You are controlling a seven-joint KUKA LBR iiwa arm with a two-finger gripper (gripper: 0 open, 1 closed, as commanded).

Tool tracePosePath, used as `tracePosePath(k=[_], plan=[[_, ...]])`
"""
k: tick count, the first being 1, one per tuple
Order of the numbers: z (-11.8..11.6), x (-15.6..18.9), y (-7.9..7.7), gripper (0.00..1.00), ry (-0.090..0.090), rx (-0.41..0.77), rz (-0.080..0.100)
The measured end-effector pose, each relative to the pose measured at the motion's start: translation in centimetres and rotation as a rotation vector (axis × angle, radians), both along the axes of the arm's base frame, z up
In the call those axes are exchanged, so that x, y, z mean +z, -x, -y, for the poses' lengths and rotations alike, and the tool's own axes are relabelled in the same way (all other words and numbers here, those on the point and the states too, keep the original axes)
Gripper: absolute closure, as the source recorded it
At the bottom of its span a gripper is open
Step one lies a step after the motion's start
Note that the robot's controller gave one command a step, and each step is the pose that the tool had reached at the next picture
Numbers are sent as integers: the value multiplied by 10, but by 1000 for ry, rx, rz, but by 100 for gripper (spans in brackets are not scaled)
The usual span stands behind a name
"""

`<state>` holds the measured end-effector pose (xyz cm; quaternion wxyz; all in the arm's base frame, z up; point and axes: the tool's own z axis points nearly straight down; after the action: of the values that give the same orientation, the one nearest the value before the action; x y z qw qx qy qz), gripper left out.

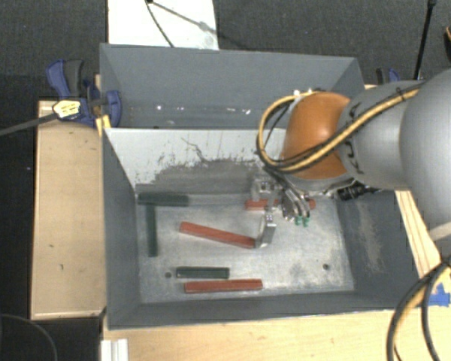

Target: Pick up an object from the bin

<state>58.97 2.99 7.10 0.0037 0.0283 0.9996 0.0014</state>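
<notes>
The tool [269, 230], spread or pressed I cannot tell, hangs at the right end of a slim red bar [216, 235] lying mid-floor in the grey metal bin [122, 232]; the bar seems light and stiff, best pinched across its width.

Even, fairly bright light falls from above on the grey metal bin [124, 224], its floor [308, 258] palest at centre. Small glints dot the back wall [188, 96]. The arm [421, 141] casts a soft shadow at centre right; its orange cover [316, 126] shows a dull sheen
</notes>
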Motion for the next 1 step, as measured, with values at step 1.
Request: tracePosePath(k=[1], plan=[[3,2,-1,100,2,0,3]])
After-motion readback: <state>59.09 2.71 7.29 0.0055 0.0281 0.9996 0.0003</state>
